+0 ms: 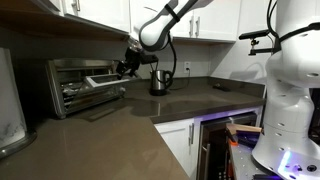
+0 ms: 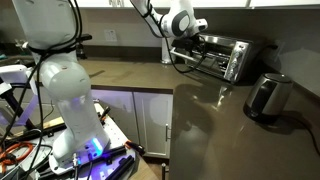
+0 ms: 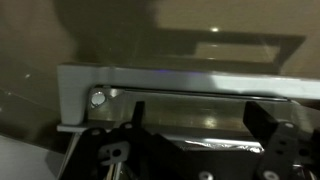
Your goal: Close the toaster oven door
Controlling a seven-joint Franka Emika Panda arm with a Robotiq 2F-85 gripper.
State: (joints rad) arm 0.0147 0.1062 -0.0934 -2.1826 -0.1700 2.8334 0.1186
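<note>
Facing my spread pincer (image 1: pixel 125 67): silver-framed glass toaster oven door (image 3: pixel 170 80), partly open, long axis crosswise, just ahead; boxy stainless-steel toaster oven (image 1: pixel 68 85) behind it.

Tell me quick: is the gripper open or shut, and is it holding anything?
Gripper: open, fingers spread apart in the wrist view, holding nothing, close to the toaster oven door.

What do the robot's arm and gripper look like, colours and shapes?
The arm is made of smooth, rounded glossy white segments with dark bands at the joints. The gripper is black and blocky; the wrist view shows its fingers as black angular metal links. No markings are legible.
</note>
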